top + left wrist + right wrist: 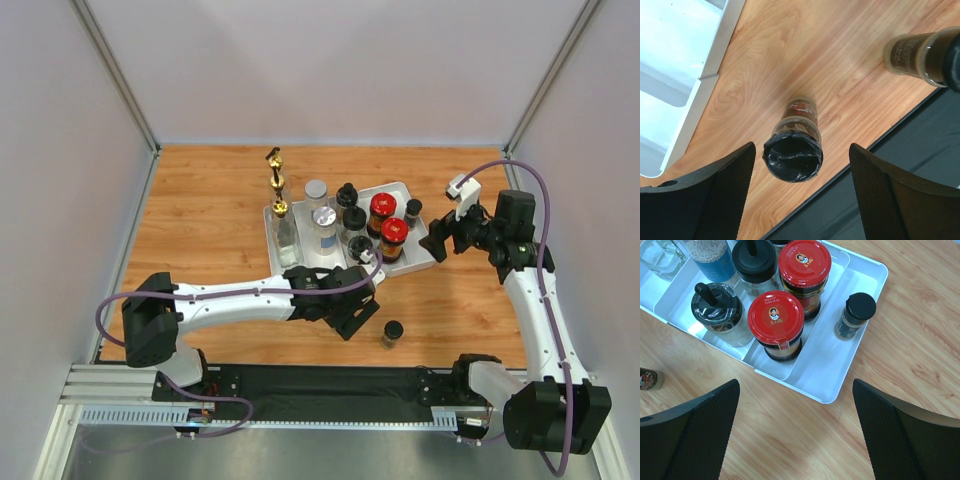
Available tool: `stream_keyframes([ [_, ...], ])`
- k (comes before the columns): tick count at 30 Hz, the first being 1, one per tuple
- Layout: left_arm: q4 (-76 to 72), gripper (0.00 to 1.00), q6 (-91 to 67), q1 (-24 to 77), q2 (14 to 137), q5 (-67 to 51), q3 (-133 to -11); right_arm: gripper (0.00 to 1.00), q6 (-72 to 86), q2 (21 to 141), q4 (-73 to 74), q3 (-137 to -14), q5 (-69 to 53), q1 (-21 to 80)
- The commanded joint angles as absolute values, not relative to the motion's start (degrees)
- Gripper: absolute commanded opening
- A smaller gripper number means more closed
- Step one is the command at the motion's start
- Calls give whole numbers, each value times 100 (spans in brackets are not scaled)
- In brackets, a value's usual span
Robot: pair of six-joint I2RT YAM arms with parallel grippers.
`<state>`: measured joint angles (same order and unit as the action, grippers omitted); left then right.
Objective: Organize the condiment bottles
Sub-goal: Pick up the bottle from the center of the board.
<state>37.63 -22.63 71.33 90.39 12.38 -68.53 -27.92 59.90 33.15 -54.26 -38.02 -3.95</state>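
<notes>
Your left gripper (pixel 802 152) has its jaws released. The black fingers (pixel 715 195) sit either side of a small clear spice jar with a black cap (pixel 792 159), with a gap on both sides and no contact. That jar stands upright on the wooden table (pixel 805 60), just near of the white divided tray (pixel 710 65). A second black-capped spice jar (pixel 392 332) stands to its right, close to the table's near edge. Left arm (pixel 235 297) lies low, stretched rightward from its near-left base.

Your right gripper (pixel 797 440) has its jaws spread wide, holding nothing, just off the tray's right end. In the tray are two red-lidded dark jars (pixel 776 320), another black-capped spice jar (pixel 856 315) in the right-hand compartment, and tall clear gold-spouted bottles (pixel 280 205) at the left end. Right arm (pixel 535 300) rises from its near-right base, elbow far right, wrist bent back left.
</notes>
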Motion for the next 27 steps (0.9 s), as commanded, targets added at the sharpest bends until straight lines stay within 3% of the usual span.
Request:
stream_keyframes([
  [1, 3911, 82, -2391, 7181, 9140, 1468, -7101, 96, -2830, 5862, 3085, -5423, -3823, -448],
  [6, 3823, 64, -2382, 7181, 9298, 1380, -7084, 96, -2830, 5862, 3094, -5432, -3823, -448],
  [9, 3744, 44, -2373, 7181, 9334, 1301, -7093, 96, -2821, 5854, 3102, -5432, -3832, -466],
  [10, 3727, 31, -2373, 7189, 9343, 1292, -7093, 96, -2821, 5854, 3094, -5432, -3832, -466],
  [13, 3656, 17, -2338, 7181, 9229, 1266, -7084, 96, -2821, 5854, 3103, -5432, -3841, -483],
  [17, 3621, 11, -2075, 7181, 8957, 1301, -7128, 96, -2804, 5854, 3094, -5432, -3841, -492],
  [27, 3841, 9, -1442, 6900, 8376, 915, -7707, 96, -2734, 5818, 3050, -5449, -3621, -527],
])
